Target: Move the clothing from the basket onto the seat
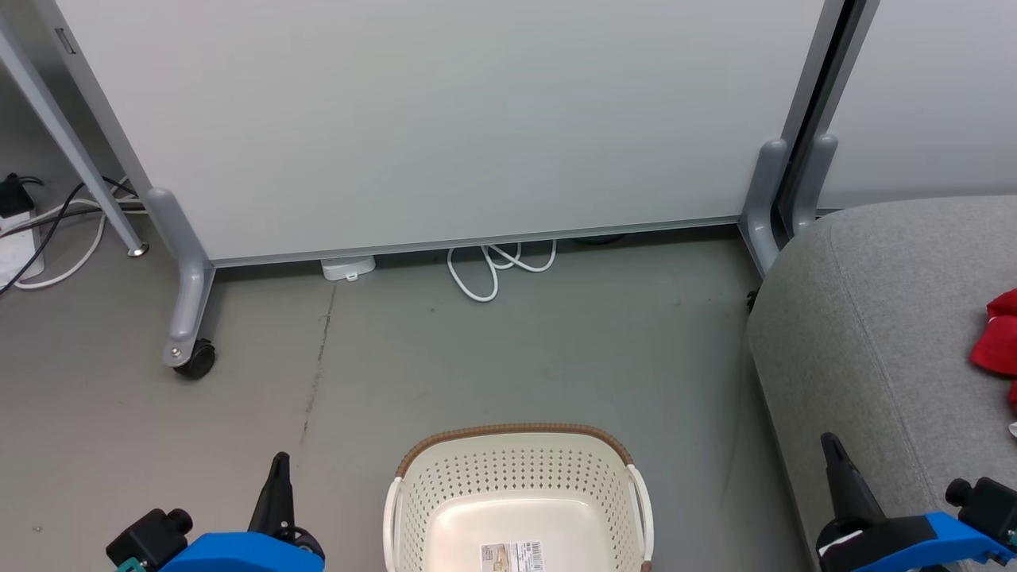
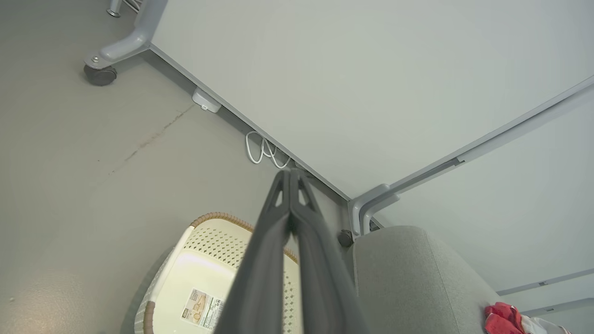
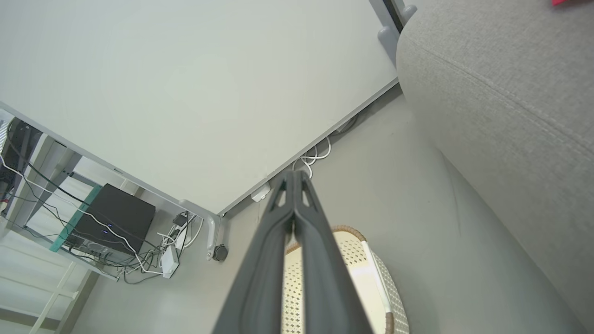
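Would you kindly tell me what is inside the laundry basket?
Inside the laundry basket, a printed label lies on the bare cream floor, with no garment in the visible part. Its near end is cut off by the head view's edge and cannot be checked.

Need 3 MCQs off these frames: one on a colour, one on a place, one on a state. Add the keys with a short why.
1. The rim of the basket is: A brown; B blue; C black.
2. The clothing lies: A in the basket; B on the seat; C on a chair.
3. The left gripper is: A wide open; B shut and empty; C shut on the clothing.

Key:
1. A, a brown woven-look band runs along the basket's top edge in the head view.
2. B, red fabric sits on the grey cushion at the right edge, and the basket's bottom is bare with its label showing.
3. B, in the left wrist view its fingers meet with nothing between them.
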Motion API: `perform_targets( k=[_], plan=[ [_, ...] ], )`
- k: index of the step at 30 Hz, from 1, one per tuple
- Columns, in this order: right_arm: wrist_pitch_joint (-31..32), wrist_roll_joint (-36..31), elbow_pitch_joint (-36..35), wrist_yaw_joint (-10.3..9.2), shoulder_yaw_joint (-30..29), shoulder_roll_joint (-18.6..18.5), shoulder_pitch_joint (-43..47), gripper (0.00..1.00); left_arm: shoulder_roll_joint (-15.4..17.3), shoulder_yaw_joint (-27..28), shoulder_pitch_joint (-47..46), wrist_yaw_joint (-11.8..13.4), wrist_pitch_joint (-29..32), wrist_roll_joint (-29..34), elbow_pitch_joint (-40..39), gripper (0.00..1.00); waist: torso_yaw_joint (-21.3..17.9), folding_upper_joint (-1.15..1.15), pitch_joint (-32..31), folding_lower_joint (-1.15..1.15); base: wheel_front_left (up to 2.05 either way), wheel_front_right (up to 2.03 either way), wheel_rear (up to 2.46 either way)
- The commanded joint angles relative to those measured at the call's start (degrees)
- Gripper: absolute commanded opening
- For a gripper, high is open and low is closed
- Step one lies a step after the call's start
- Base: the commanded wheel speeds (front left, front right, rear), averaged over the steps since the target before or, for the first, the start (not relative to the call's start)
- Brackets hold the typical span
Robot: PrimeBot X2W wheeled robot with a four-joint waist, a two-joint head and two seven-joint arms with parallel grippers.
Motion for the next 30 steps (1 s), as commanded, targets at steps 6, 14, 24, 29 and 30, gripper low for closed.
perform_targets(
  k=[6, 14, 24, 29, 30],
  plan=[
    [0.8, 6.4, -1.0, 0.01, -0.2, -0.4, -2.4, 0.00, 0.0, 1.6, -2.1, 0.0, 1.5, -5.2, -2.0, 0.00, -0.3, 0.00, 0.0, -0.01, 0.00, 0.00, 0.00],
    [1.6, 11.6, -1.1, 0.02, -0.3, -0.5, -3.0, 0.00, -0.1, 2.7, -2.5, 0.0, 2.8, -9.5, -3.0, 0.00, -0.5, 0.00, 0.0, -0.01, 0.00, 0.00, 0.00],
    [2.5, 18.4, -1.2, 0.02, -0.4, -0.5, -3.6, 0.00, -0.3, 4.1, -3.0, 0.0, 4.5, -15.2, -4.3, 0.00, -0.9, 0.00, 0.1, -0.01, 0.00, 0.00, 0.00],
    [2.9, 21.6, -1.2, 0.02, -0.4, -0.6, -4.0, 0.00, -0.3, 4.6, -3.1, -0.1, 5.2, -17.8, -4.9, 0.00, -1.1, 0.00, 0.1, -0.01, 0.00, 0.00, 0.00],
    [3.0, 22.2, -1.2, 0.02, -0.4, -0.6, -4.1, 0.00, -0.3, 4.7, -3.2, -0.1, 5.4, -18.3, -5.0, 0.00, -1.2, 0.00, 0.1, -0.01, 0.00, 0.00, 0.00]
  ],
)
